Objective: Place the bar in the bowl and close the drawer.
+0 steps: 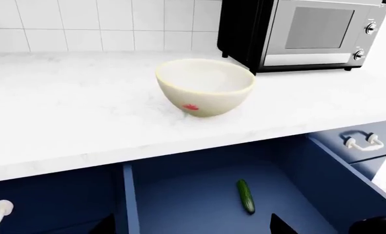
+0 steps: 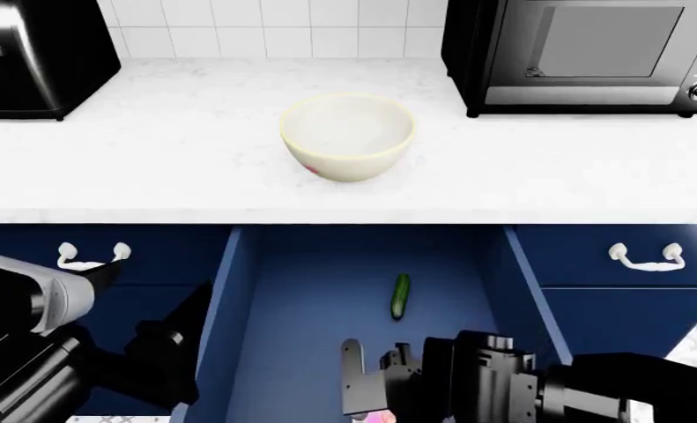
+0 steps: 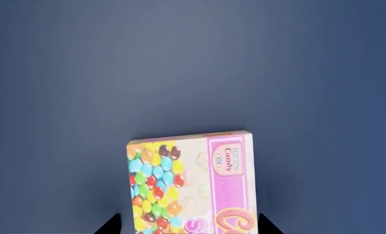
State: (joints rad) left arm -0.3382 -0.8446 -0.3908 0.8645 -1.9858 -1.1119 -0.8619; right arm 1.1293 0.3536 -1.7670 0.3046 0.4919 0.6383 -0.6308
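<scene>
The pink and yellow bar (image 3: 191,183) lies flat on the blue floor of the open drawer (image 3: 179,63). My right gripper (image 3: 189,226) is open, with one fingertip on each side of the bar and a small gap at each. In the head view it (image 2: 372,392) is low over the drawer's front, with a bit of the bar (image 2: 379,417) below it. The cream-white bowl (image 2: 345,137) stands empty on the counter behind the drawer (image 2: 313,300). My left gripper (image 1: 193,229) is open and empty to the left of the drawer, facing the bowl (image 1: 204,87).
A small green cucumber (image 2: 401,295) lies in the drawer, also shown in the left wrist view (image 1: 245,196). A black microwave (image 2: 583,53) stands at the counter's back right and a dark appliance (image 2: 31,57) at back left. White handles (image 2: 646,256) flank the drawer.
</scene>
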